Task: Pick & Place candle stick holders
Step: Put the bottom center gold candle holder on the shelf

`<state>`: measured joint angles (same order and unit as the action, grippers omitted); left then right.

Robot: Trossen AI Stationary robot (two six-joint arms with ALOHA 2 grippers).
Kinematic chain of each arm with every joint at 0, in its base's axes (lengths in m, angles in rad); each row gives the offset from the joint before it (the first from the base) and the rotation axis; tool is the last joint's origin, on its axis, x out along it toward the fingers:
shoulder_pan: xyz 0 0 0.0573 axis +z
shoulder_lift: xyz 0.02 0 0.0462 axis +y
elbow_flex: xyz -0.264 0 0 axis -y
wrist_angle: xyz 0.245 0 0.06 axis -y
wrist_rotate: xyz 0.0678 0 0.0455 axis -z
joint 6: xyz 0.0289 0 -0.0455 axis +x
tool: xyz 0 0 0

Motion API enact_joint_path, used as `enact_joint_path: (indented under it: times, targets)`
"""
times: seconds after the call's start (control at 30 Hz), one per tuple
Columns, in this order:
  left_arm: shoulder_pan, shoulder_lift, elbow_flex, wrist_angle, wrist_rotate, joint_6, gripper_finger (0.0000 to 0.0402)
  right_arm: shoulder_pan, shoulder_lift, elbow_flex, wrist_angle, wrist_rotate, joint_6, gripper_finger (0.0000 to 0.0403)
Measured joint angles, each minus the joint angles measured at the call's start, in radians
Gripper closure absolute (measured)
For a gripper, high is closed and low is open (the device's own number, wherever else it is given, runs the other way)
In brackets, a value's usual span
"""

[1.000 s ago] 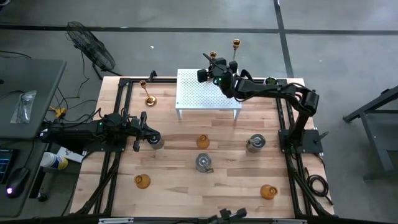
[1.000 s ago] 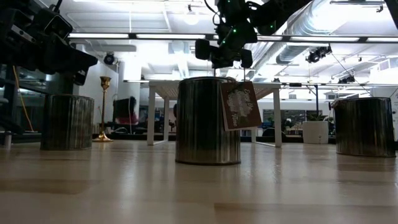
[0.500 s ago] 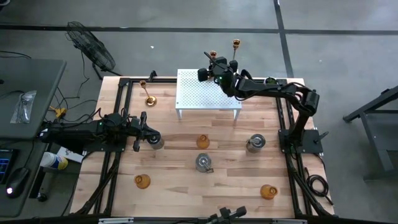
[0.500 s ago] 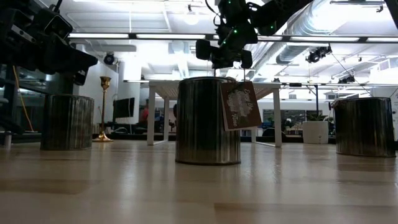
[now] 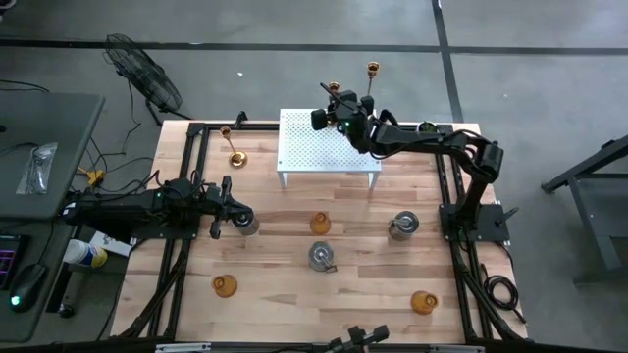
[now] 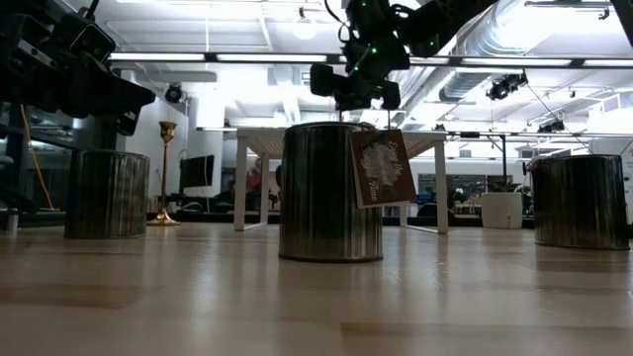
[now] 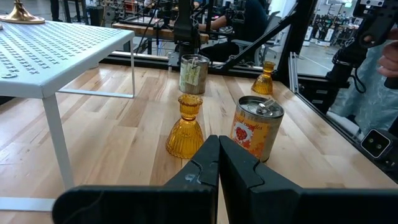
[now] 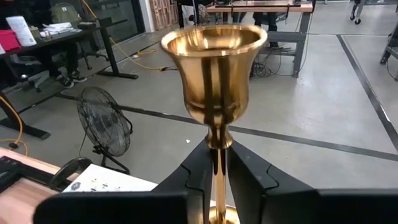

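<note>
Near edge of the table [image 5: 294, 304]: two amber glass holders stand in the lower part of the high view, one at lower left [image 5: 225, 285] and one at lower right [image 5: 423, 301].
Middle of the table: a silver tin can with a paper tag [image 5: 321, 257] stands at the centre; a third amber glass holder [image 5: 320, 224] is just above it in the frame, and a second silver tin can [image 5: 402, 226] is to the right.
Left tool [image 5: 228, 207]: low at the centre left, its fingers closed together with nothing between them, as the left wrist view shows; a third silver tin can [image 5: 246, 225] stands just beside it.
White perforated stand [image 5: 327, 147]: upper middle of the high view, on four legs.
Gold stick at left [image 5: 235, 146]: upright on the table, upper left of the stand.
Right tool [image 5: 339, 101]: above the far right part of the stand, slightly open around the thin stem of a gold candle stick holder [image 8: 214, 81], which stands upright on the stand.
Far gold stick [image 5: 372, 76]: at the top centre, on the stand.
Change: compared with the half second and the second before, the right tool and its gold stick have almost not moved, and the left arm also stays in place.
Meaning for the task: I judge the gold stick is in the placing step on the stand and being released; most holders are not yet handled.
</note>
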<state>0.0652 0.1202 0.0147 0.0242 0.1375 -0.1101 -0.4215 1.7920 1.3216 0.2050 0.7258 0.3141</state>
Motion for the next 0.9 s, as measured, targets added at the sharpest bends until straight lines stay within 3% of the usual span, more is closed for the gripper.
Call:
enact_joint_path:
  times: [0.47,0.9]
  targets:
    - [0.000,0.000,0.000,0.000,0.000,0.000,0.0402,0.000,0.000,0.000,-0.010,-0.021,-0.004,0.0346]
    - [0.000,0.000,0.000,0.000,0.000,0.000,0.0402,0.003,0.000,0.000,-0.008,-0.044,-0.004,0.0240]
